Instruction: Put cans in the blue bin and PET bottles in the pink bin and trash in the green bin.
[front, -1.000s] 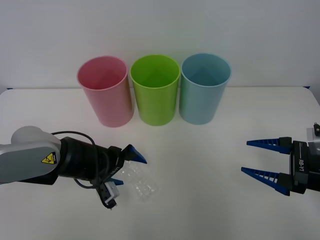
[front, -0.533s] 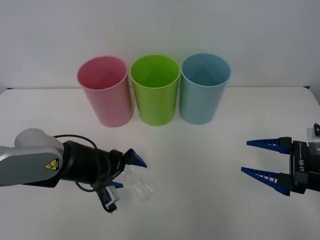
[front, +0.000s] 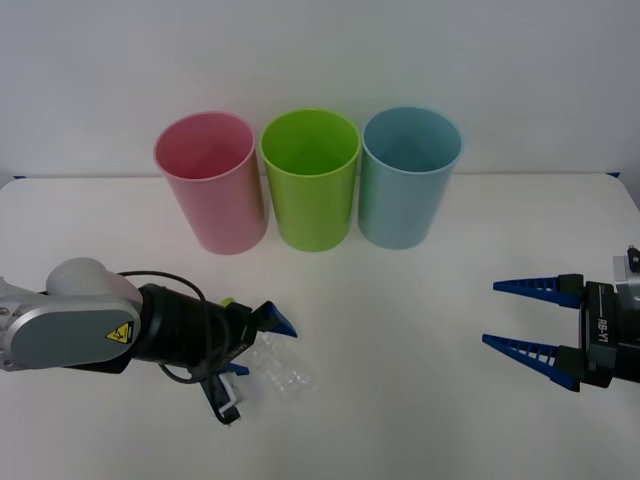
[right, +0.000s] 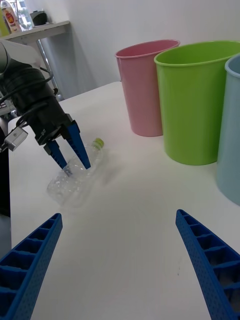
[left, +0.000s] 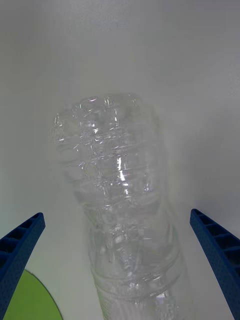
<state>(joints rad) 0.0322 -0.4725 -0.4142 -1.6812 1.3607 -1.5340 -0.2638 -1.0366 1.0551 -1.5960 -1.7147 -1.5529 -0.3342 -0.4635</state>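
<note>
A small clear, crinkly-ribbed PET bottle (front: 277, 367) with a lime-green screw cap (right: 99, 142) lies on its side on the white bench (front: 400, 320), on the robot's left half of the surface and well in front of the three bins. The left claw (front: 258, 343) reaches in low over the bench from the left edge with its blue ribbed fingers (right: 79, 144) spread apart, one on each side of the bottle near its neck end; in the left wrist view the two fingers stand clear of the bottle's walls, so the claw straddles the bottle, released rather than clenched on it. A black cable (front: 150, 275) loops over the grey and black forearm behind that claw. Along the far side of the bench stand three tall, tapering, round-rimmed plastic bins in a row, each just beside its neighbour: the pink bin (front: 208, 181) on the left, the lime-green bin (front: 311, 178) in the middle, and the light-blue bin (front: 409, 175) on the right. All three stand upright, and what can be seen of their insides holds nothing. The right claw (front: 527, 316) hangs over the right side of the bench, well apart from the bottle and the bins, its two blue ribbed fingers spread wide and holding nothing. A pale wall (front: 320, 50) rises behind the bins.
</note>
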